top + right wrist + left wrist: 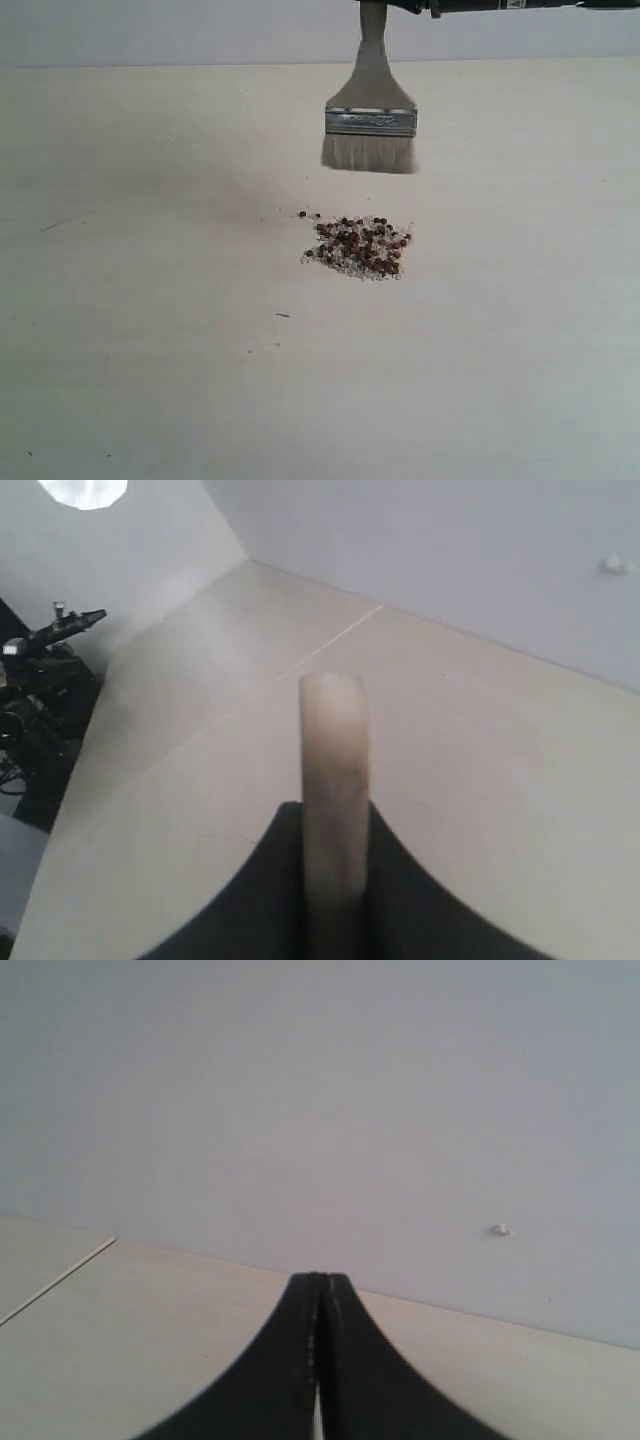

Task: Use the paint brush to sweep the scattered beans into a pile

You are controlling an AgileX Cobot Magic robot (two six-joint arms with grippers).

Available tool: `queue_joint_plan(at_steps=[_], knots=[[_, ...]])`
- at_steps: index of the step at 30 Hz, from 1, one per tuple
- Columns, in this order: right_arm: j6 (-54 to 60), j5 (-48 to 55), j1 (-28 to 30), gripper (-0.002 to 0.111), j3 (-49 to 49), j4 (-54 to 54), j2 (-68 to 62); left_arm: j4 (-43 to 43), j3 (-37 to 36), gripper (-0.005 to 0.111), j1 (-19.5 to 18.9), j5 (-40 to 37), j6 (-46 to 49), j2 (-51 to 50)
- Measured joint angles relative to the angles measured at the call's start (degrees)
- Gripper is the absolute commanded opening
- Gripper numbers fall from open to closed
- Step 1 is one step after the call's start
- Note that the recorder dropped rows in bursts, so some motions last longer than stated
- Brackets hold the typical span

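Shows a paint brush (370, 122) hanging upright, pale bristles down, its white handle pinched near the top between the right jaws, closed snugly on it. Places the pile (357, 248) of dark reddish-brown beans (345, 236) and white crumbs (335, 264) on the pale counter (140, 360), near the bristles on the camera's side and apart from them, with a stray bean or two just off its far left edge. Finds the left jaws pressed fully together, holding nothing, over bare counter near a wall (320, 1100).
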State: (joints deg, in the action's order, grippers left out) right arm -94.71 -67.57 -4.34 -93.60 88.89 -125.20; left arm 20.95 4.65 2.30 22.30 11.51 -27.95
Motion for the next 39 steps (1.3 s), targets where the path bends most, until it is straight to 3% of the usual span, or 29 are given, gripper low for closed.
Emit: queue_joint_plan(at_steps=[8,11,18,25,33,39], knots=[[2.2,20.5,0.5,0.0,17.8,3.0,18.9,0.0,0.0,0.0,0.0,0.0,0.0,0.0],[-4.7,27.9,0.6,0.0,22.5,9.5,26.4,0.0,0.0,0.0,0.0,0.0,0.0,0.0],[-16.2,21.6,4.9,0.0,23.8,10.9,31.8,0.0,0.0,0.0,0.0,0.0,0.0,0.0],[-6.8,24.9,5.5,0.0,29.1,11.5,32.8,0.0,0.0,0.0,0.0,0.0,0.0,0.0],[-2.9,52.4,5.5,0.0,35.4,11.7,37.0,0.0,0.0,0.0,0.0,0.0,0.0,0.0],[-1.2,63.9,5.5,0.0,35.4,11.5,38.6,0.0,0.0,0.0,0.0,0.0,0.0,0.0]])
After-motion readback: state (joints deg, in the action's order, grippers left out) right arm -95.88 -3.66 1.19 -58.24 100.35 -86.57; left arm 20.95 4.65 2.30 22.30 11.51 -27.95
